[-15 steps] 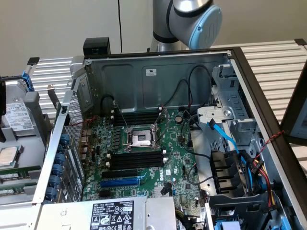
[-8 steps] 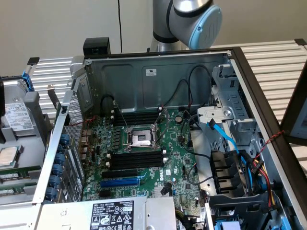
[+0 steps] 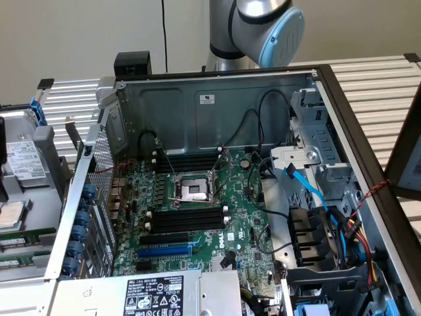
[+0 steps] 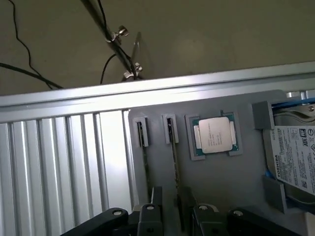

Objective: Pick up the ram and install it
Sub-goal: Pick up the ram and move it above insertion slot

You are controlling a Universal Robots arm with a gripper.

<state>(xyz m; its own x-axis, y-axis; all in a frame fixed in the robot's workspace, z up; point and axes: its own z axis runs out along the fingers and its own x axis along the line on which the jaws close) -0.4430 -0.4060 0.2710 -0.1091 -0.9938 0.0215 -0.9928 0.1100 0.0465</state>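
wrist view: gripper (image 4: 171, 209) over a grey tray (image 4: 231, 187) that sits on the ribbed table (image 4: 59, 167). The tray's parts are seen from above.
exterior view: open PC case (image 3: 217, 99) with the motherboard (image 3: 247, 230), CPU socket (image 3: 194, 191) and black slots (image 3: 187, 218). The tray is cut off at the exterior view's left edge.
ram: ram (image 4: 173, 157) stands on edge in a tray slot, apart from the case.
count, sticks: 2 in the tray. The second stick (image 4: 144, 157) is in the slot just beside the ram.
count, other tray parts: 1 loose CPU (image 4: 215, 136) and 1 hard drive (image 4: 295, 164).
count, slot banks: 2 on the motherboard, one on each side of the CPU socket.
arm: arm (image 3: 263, 26) shows a joint with a blue cap above the case's back wall.
gripper state: fingers (image 4: 156, 199) are apart, one on each side of the ram's line. Can't tell if they touch it, and nothing is held.
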